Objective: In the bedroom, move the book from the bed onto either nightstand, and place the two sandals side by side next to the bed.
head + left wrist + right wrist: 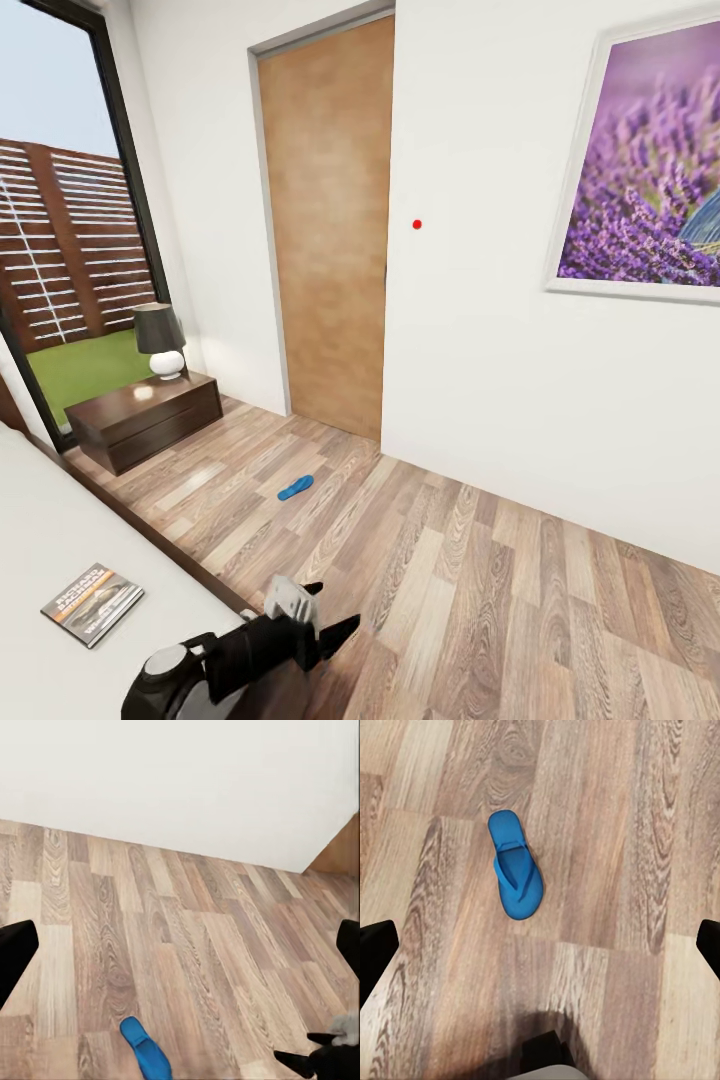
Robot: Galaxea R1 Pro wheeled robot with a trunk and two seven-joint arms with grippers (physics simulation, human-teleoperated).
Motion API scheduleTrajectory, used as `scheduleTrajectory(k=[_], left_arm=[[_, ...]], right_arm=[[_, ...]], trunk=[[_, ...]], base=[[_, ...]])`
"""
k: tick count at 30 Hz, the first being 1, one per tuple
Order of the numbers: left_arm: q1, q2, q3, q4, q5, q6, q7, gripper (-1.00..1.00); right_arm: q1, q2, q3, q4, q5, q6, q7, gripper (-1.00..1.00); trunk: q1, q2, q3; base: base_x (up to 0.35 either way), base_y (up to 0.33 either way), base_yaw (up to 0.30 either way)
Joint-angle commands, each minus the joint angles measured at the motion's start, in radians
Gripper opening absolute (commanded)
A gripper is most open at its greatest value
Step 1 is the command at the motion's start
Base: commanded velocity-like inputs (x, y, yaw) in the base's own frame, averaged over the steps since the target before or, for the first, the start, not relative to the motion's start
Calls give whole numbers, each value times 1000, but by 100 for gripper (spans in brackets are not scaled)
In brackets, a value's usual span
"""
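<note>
The book, dark with an orange band, lies flat on the pale bed at the lower left. A dark nightstand stands by the window past the bed's head. One blue sandal lies alone on the floor between the bed and the door. A blue sandal lies on the planks straight below my open right gripper, well apart from it. A sandal also shows near the right gripper. My left gripper hovers open and empty beside the bed's edge.
A black-shaded lamp stands on the nightstand. A brown door and a white wall with a lavender picture close the far side. Wood floor stretches between bed and wall. A tall window is at the left.
</note>
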Motion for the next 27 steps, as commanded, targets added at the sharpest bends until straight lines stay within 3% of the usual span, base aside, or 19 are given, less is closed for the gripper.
scheduleTrajectory(k=[1,5,6,8,11,17,21,22,27], left_arm=[[-17,3,1,-7,14,46,-5,100],[-115,9,5,-17,28,185,-24,100],[-172,3,6,-4,33,265,-30,100],[-200,-8,6,5,35,315,-32,100],[-239,-45,-7,18,33,415,-33,100],[-248,-54,-23,38,25,447,-28,100],[-248,-55,-23,99,10,446,-5,100],[-248,-57,-21,143,2,437,32,100],[-248,-59,-23,174,-2,416,78,100]], right_arm=[[-1,0,2,0,-10,-4,0,100],[-1,0,3,1,-8,-4,-1,100],[0,0,3,2,-7,-4,-1,100],[-1,0,3,2,-7,-5,-1,100],[0,0,3,4,-7,-5,-1,100],[0,0,2,4,-8,-5,0,100],[0,0,0,4,-10,-4,0,100],[0,0,-2,3,-10,-4,0,100],[0,0,-3,2,-10,-4,-1,100]], trunk=[[0,-1,-1],[0,-1,-1],[0,-1,-1],[0,-1,-1],[0,-1,-1],[0,-1,-1],[0,-1,-1],[0,-1,-1],[0,-1,-1]], base=[[0,0,0],[0,0,0],[0,0,0],[0,0,0],[0,0,0],[0,0,0],[0,0,0],[0,0,0],[0,0,0]])
